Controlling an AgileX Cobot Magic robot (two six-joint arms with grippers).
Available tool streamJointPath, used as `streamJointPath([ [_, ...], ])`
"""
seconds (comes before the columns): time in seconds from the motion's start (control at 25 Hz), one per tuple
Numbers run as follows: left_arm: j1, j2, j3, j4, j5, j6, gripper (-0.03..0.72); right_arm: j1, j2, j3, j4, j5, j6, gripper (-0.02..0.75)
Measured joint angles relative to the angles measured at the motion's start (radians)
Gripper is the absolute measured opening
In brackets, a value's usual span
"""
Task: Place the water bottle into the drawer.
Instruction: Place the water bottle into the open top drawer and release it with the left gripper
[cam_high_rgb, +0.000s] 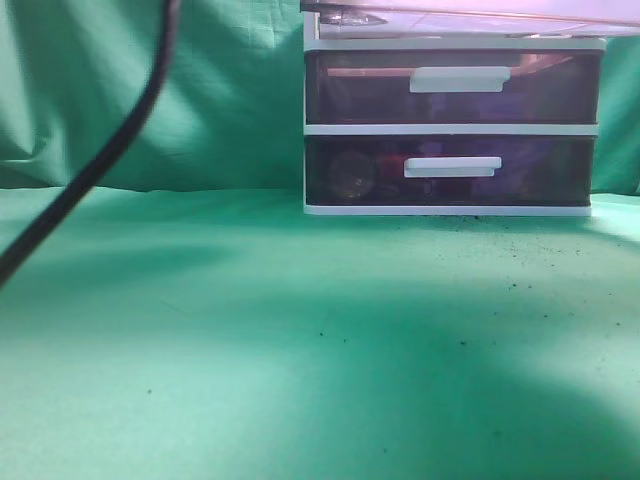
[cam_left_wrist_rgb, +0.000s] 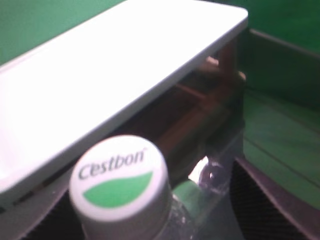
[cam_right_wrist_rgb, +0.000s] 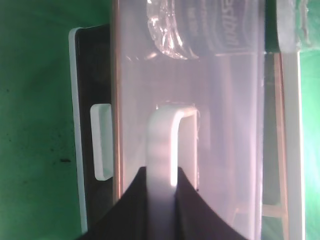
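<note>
Left wrist view: water bottle (cam_left_wrist_rgb: 131, 192) held between left jaws, cap toward lens, long axis running away from the camera toward the open drawer (cam_left_wrist_rgb: 200, 120) under the white top panel (cam_left_wrist_rgb: 110, 75). Right wrist view: right jaws pinched on the white bar handle (cam_right_wrist_rgb: 162, 150), drawer pulled out, bottle body seen through the pink front wall (cam_right_wrist_rgb: 200, 30), apparently already above or inside the cavity. Judged next: lower and let go; left arm nearer. Exterior view: two purple drawers (cam_high_rgb: 450, 90) shut, on the table (cam_high_rgb: 300, 350).
</note>
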Motion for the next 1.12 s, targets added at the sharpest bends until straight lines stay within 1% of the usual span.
streamJointPath([
  [0.16, -0.002, 0.019, 0.0, 0.0, -0.14, 0.002, 0.529, 0.0, 0.0, 0.0, 0.0, 0.002, 0.0, 0.085],
  [0.32, -0.009, 0.084, 0.0, 0.0, -0.303, 0.002, 0.529, 0.0, 0.0, 0.0, 0.0, 0.002, 0.0, 0.085],
  [0.56, -0.057, 0.198, 0.0, 0.002, -0.666, -0.008, 0.529, 0.0, 0.0, 0.0, 0.0, 0.002, 0.002, 0.085],
  [0.64, -0.081, 0.224, 0.0, 0.034, -0.773, -0.056, 0.529, 0.0, 0.0, 0.0, 0.003, 0.002, 0.002, 0.085],
  [0.76, -0.092, 0.232, 0.0, 0.136, -0.846, -0.133, 0.529, -0.002, -0.002, 0.006, 0.015, 0.005, 0.006, 0.085],
  [0.84, -0.106, 0.23, 0.0, 0.208, -0.864, -0.164, 0.529, -0.002, -0.002, 0.006, 0.017, 0.005, 0.006, 0.085],
  [0.92, -0.123, 0.23, -0.002, 0.248, -0.838, -0.175, 0.529, -0.002, -0.002, 0.006, 0.019, 0.007, 0.004, 0.085],
  [0.96, -0.122, 0.221, -0.002, 0.257, -0.809, -0.177, 0.508, -0.002, -0.002, 0.008, 0.019, 0.007, 0.004, 0.085],
  [1.04, -0.122, 0.193, -0.005, 0.265, -0.662, -0.182, 0.508, -0.002, -0.002, 0.008, 0.019, 0.002, 0.002, 0.085],
  [1.12, -0.126, 0.151, -0.005, 0.268, -0.484, -0.186, 0.379, -0.002, 0.0, 0.008, 0.019, -0.011, 0.002, 0.085],
])
